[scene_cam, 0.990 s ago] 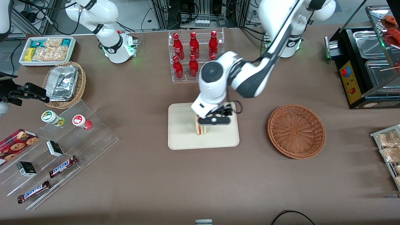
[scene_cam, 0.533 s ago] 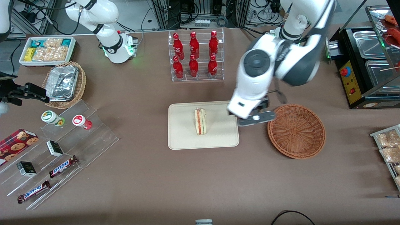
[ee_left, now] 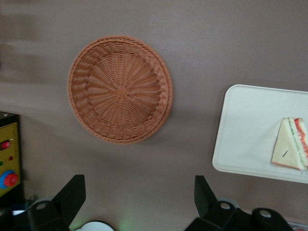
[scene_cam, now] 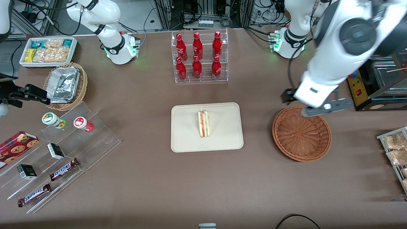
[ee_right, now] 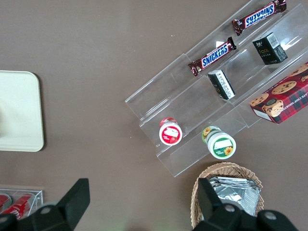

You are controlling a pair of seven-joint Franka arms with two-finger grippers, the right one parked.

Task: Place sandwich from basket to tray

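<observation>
The sandwich (scene_cam: 203, 123) (ee_left: 290, 150), a pale wedge with red and green layers, stands on its edge in the middle of the cream tray (scene_cam: 184, 140) (ee_left: 245, 130). A corner of the tray (ee_right: 19, 110) also shows in the right wrist view. The reddish-brown wicker basket (scene_cam: 301, 133) (ee_left: 120, 89) sits beside the tray, toward the working arm's end, with nothing in it. My gripper (scene_cam: 305, 101) (ee_left: 139, 199) hangs high over the part of the basket's rim farthest from the front camera. It is open, with nothing between its fingers (ee_left: 72, 195).
A rack of red bottles (scene_cam: 198, 57) stands farther from the front camera than the tray. A black appliance (scene_cam: 375, 73) and a rack of packets (scene_cam: 396, 149) flank the basket. At the parked arm's end are a stepped acrylic stand (scene_cam: 60, 152), a foil-pan basket (scene_cam: 65, 86) and a white bin (scene_cam: 47, 51).
The gripper let go of the sandwich on the tray, then rose and swung toward the working arm's end, to above the basket. The sandwich stays standing on the tray.
</observation>
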